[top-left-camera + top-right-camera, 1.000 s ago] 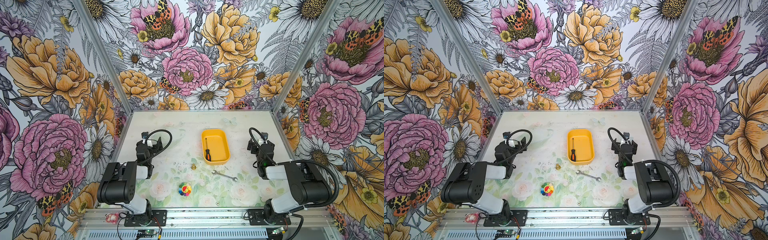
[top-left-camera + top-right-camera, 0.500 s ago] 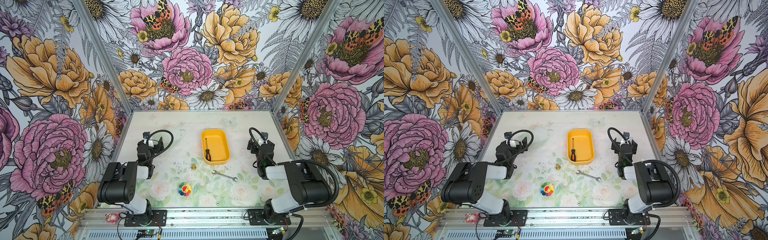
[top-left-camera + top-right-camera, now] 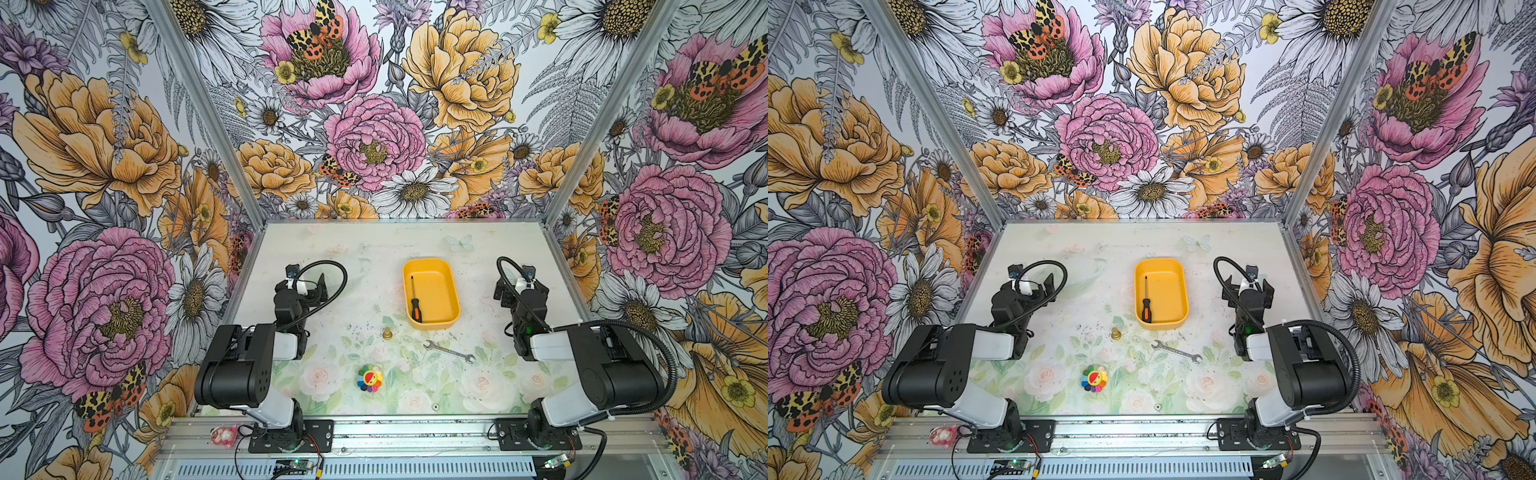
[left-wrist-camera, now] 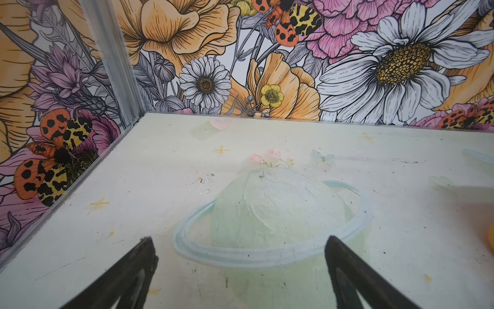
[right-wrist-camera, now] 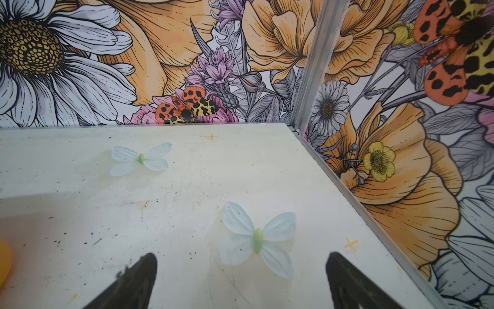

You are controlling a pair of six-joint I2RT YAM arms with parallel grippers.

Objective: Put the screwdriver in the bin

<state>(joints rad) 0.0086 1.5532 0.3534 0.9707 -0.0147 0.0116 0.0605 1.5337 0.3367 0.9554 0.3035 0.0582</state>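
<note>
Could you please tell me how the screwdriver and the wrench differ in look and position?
The screwdriver has an orange-and-black handle and a thin dark shaft; the wrench is bare silver metal throughout. The screwdriver lies inside the yellow bin; the wrench lies on the table outside it. The screwdriver runs front to back; the wrench runs nearly sideways. Both lie flat, untouched.

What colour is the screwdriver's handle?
Orange and black; the screwdriver shows best in a top view.
</note>
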